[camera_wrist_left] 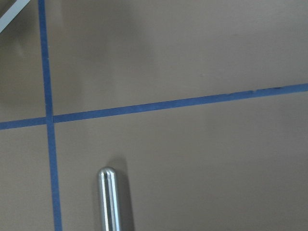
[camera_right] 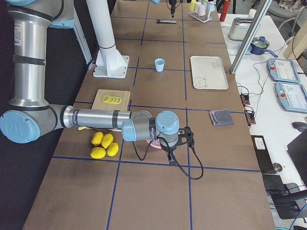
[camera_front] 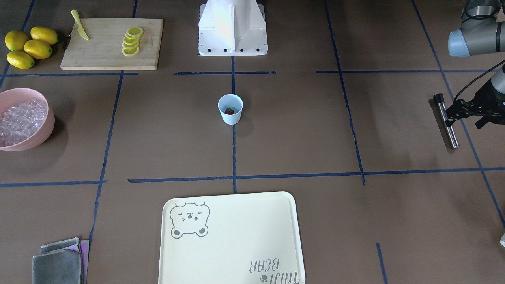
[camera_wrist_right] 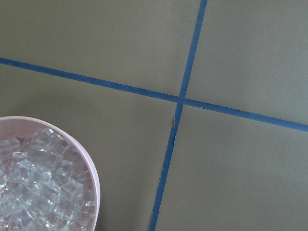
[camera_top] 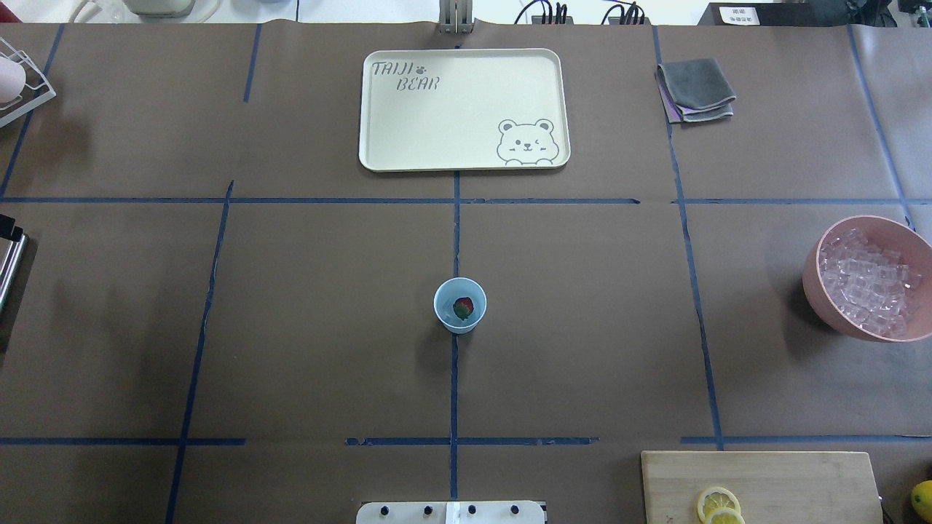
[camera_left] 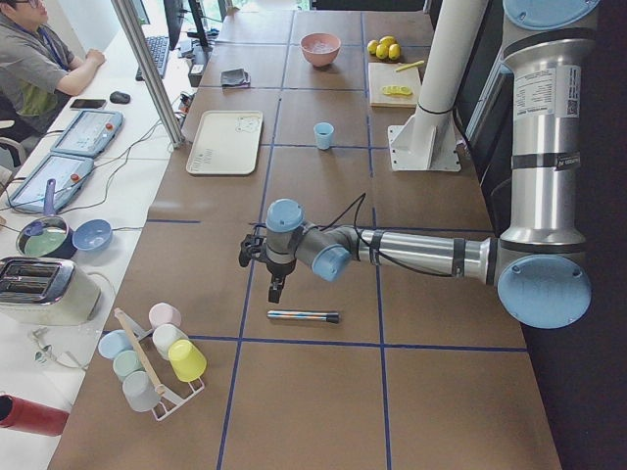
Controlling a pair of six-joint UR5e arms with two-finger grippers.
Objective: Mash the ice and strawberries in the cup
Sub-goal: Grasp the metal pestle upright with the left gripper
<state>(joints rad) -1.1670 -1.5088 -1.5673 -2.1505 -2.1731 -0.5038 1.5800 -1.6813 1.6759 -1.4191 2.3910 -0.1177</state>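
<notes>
The pale blue cup [camera_front: 230, 109] stands upright mid-table, also in the overhead view [camera_top: 459, 306]. One red strawberry [camera_top: 462, 308] lies inside it. The ice [camera_front: 19, 118] fills a pink bowl [camera_top: 815, 276] at the robot's right and shows in the right wrist view [camera_wrist_right: 38, 192]. My left gripper [camera_front: 463, 120] hovers open and empty over a steel rod [camera_front: 447, 122] lying on the table, which the left wrist view shows [camera_wrist_left: 113, 199]. My right gripper [camera_right: 169, 146] hangs beside the pink bowl; it is open.
A cutting board [camera_front: 98, 55] with lemon slices [camera_front: 132, 41] and a yellow knife [camera_front: 80, 25] lies near whole lemons [camera_front: 29, 46]. A cream bear tray [camera_front: 232, 240] and grey cloths [camera_front: 59, 262] sit on the operators' side. A mug rack [camera_left: 157, 357] stands at the left end.
</notes>
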